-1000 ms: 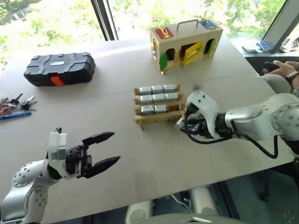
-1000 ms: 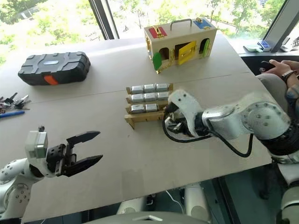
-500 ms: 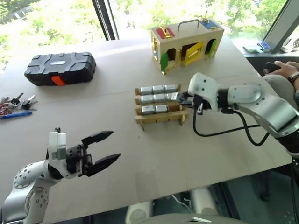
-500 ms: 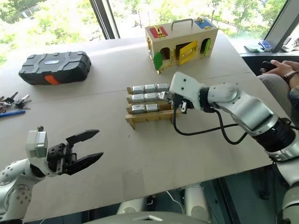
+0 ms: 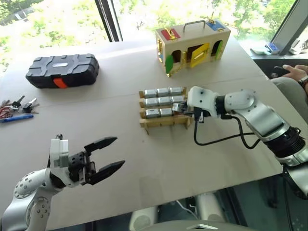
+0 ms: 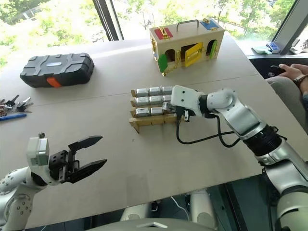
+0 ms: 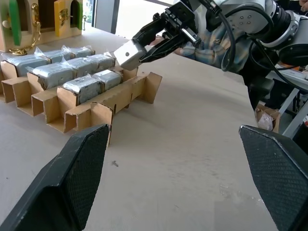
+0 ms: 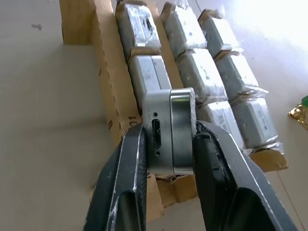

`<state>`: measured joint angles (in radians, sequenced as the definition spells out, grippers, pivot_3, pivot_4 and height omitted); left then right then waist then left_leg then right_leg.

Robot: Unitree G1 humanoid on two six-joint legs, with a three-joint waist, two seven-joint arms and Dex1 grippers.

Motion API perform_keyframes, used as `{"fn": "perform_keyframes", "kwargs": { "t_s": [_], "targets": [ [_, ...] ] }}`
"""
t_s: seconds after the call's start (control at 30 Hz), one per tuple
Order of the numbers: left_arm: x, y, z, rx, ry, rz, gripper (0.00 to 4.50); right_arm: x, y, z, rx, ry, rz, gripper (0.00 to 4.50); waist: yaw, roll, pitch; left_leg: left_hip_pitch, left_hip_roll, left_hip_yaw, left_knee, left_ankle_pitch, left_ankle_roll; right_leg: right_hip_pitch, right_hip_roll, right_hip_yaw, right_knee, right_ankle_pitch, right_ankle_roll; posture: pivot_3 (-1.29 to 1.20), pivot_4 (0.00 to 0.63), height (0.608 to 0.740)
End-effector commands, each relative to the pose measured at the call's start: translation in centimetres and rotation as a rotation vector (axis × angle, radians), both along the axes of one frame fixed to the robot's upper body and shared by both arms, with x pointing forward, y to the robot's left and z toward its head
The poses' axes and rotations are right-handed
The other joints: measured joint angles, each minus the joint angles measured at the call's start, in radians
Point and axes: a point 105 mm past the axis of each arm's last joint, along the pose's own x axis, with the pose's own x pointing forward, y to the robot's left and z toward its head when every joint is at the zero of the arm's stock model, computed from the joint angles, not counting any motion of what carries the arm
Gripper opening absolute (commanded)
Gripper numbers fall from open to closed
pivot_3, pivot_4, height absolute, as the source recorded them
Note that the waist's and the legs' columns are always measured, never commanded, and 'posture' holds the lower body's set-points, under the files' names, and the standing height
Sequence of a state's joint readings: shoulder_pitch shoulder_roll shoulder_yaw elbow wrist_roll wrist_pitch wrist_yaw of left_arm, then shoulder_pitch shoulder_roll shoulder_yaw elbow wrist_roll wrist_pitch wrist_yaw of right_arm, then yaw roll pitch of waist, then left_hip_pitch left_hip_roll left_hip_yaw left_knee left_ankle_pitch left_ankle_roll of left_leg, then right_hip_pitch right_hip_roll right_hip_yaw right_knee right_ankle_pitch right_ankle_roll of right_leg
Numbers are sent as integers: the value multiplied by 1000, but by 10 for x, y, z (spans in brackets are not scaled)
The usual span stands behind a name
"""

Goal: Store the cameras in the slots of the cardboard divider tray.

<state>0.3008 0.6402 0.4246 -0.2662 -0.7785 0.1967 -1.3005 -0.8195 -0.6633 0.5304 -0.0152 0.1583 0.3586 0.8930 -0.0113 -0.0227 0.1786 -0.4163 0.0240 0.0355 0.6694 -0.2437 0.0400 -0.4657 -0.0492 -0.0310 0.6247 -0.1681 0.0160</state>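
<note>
The right gripper [image 8: 168, 144] pinches a camera [image 8: 171, 130] just over the right end of the tray [image 5: 163, 120], at its third row from the far side; the left gripper [image 5: 108, 154] hangs spread near left

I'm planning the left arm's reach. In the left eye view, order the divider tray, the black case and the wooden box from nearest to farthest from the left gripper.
From the left gripper:
1. cardboard divider tray, table centre.
2. black case, far left.
3. wooden box, far edge.
</note>
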Motion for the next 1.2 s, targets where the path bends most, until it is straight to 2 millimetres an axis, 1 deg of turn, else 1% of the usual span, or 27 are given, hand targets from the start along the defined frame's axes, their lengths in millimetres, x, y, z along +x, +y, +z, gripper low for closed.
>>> {"fn": "perform_keyframes", "kwargs": {
  "t_s": [0.03,0.2,0.4,0.5,0.67,0.77,0.87,1.03,1.1,1.13,1.17,1.2],
  "targets": [
    [-3,1,8,5,-46,4,4500,5,-5,12,0,-46,12,848,0,0,0,0,0,0,0,0,0,0,0,0,0,0,0,0,150,740],
    [-6,2,6,5,-45,6,4500,7,-11,4,-42,-27,28,848,2,0,0,0,0,0,0,0,0,0,0,0,0,0,0,0,150,740],
    [-7,4,6,8,-48,14,4500,5,-11,0,-105,17,114,848,3,0,0,0,0,0,0,0,0,1,0,0,0,0,0,0,150,740],
    [-8,3,6,8,-52,20,4500,11,-12,1,-146,73,142,848,1,0,0,0,0,0,0,0,0,1,0,0,0,0,0,0,150,740],
    [-13,0,5,0,-52,36,4500,23,-14,0,-220,118,174,848,0,0,0,1,0,2,1,0,0,1,0,0,1,0,0,0,150,740],
    [-16,-1,4,-4,-52,52,4500,25,-15,-4,-277,127,208,848,3,0,0,1,0,2,1,0,0,1,0,0,1,0,0,0,150,740],
    [-20,-3,2,-10,-49,67,4500,26,-12,-7,-304,162,224,848,1,0,0,2,0,2,1,0,0,1,-1,0,1,0,0,0,150,740],
    [-23,-4,2,-14,-48,84,4500,28,-8,-10,-301,238,218,848,-1,0,-1,2,0,2,1,0,0,2,-1,0,2,0,0,0,150,740],
    [-23,-5,2,-16,-49,88,4500,31,-1,-4,-242,260,198,1905,-1,0,-1,3,0,2,1,0,0,2,-1,0,2,0,-1,0,150,740],
    [-23,-5,2,-17,-50,90,4500,33,2,0,-209,255,186,2264,-1,0,-1,2,0,2,1,0,0,2,0,0,2,0,-1,0,150,740],
    [-23,-6,2,-18,-51,91,4500,35,4,6,-175,236,176,2753,-1,1,-1,2,0,2,1,0,0,2,0,0,2,1,-1,0,150,740],
    [-23,-6,2,-19,-53,93,4500,37,6,15,-131,192,169,3074,-1,1,0,2,0,2,1,0,0,2,-1,0,2,1,-2,0,150,740]
  ]
}}
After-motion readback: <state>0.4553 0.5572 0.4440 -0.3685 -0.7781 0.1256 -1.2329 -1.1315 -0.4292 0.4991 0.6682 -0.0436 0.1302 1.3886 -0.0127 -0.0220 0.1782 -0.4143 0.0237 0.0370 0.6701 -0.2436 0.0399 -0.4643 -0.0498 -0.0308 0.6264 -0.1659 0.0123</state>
